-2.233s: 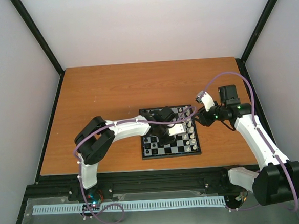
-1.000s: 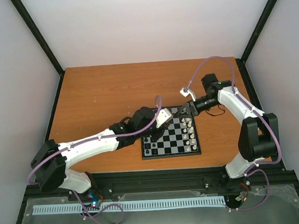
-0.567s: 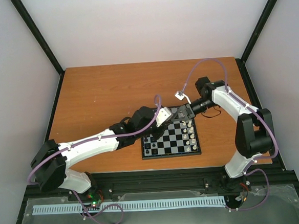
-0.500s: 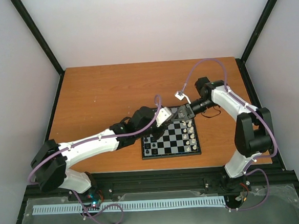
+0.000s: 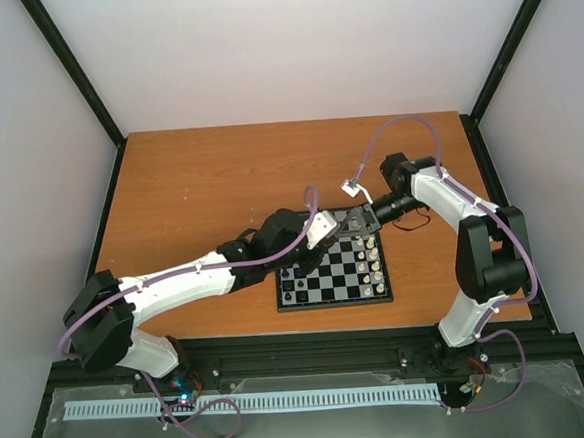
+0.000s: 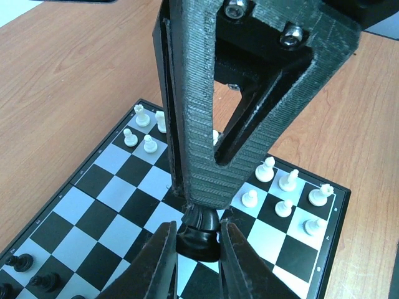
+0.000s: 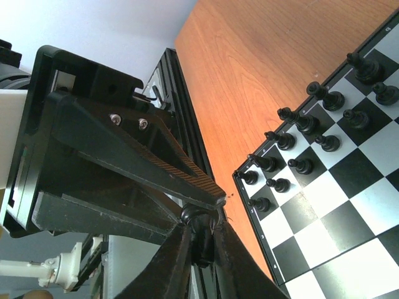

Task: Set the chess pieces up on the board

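Top view: the board [image 5: 333,276] lies near the table's [image 5: 199,185] front edge. White men [image 5: 373,258] line its right side and black men [image 5: 291,284] its left. The left gripper [image 5: 340,230] and right gripper [image 5: 358,221] meet tip to tip over its far edge; we cannot tell their grip from here.

Left wrist: left fingers [image 6: 163,261] stand narrow, clamped on a black piece [image 6: 198,240] above the board. The right gripper's tip touches its top.

Right wrist: right fingers [image 7: 177,255] are narrow around the same piece, apparently gripping it.
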Tool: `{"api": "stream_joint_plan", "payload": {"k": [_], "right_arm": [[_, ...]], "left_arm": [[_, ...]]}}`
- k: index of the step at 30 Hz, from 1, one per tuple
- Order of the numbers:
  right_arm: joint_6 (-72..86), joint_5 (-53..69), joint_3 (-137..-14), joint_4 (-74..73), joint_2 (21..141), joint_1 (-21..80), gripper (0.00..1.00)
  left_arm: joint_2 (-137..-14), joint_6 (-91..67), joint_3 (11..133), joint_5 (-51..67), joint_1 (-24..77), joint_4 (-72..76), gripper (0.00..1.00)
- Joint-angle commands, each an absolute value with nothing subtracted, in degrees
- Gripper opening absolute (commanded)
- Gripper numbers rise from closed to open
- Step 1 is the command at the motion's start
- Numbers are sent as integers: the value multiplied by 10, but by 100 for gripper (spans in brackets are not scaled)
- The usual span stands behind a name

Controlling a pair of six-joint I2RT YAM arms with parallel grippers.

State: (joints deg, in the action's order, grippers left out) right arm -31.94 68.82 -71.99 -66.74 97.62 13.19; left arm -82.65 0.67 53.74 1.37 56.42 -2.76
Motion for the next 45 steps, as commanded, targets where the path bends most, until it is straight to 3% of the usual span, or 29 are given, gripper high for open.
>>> {"api": "stream_joint_plan", "payload": {"k": [1, 4, 9, 15, 19, 25, 34, 45], "right_arm": [[-336, 717, -734, -679, 978, 135, 6], [-338, 714, -739, -676, 977, 135, 3], [-318, 668, -751, -650, 956, 135, 3], [-262, 519, -767, -571, 895, 135, 3], [-255, 427, -802, -548, 886, 150, 3], [-247, 310, -855, -517, 927, 216, 3], [-264, 210, -983, -525, 1071, 323, 3], [-284, 156, -1124, -576, 1243, 381, 3]], "left_arm": [[-836, 5, 560, 23, 571, -6, 16], [-839, 3, 566, 19, 571, -14, 24], [-845, -26, 641, -72, 571, -125, 56], [-808, 8, 757, -103, 569, -264, 73], [-801, -18, 826, -178, 538, -326, 93], [-817, -109, 847, -178, 385, -315, 97], [-870, -281, 764, 153, 141, -246, 100], [-832, -257, 764, 118, 127, -261, 100]]}}
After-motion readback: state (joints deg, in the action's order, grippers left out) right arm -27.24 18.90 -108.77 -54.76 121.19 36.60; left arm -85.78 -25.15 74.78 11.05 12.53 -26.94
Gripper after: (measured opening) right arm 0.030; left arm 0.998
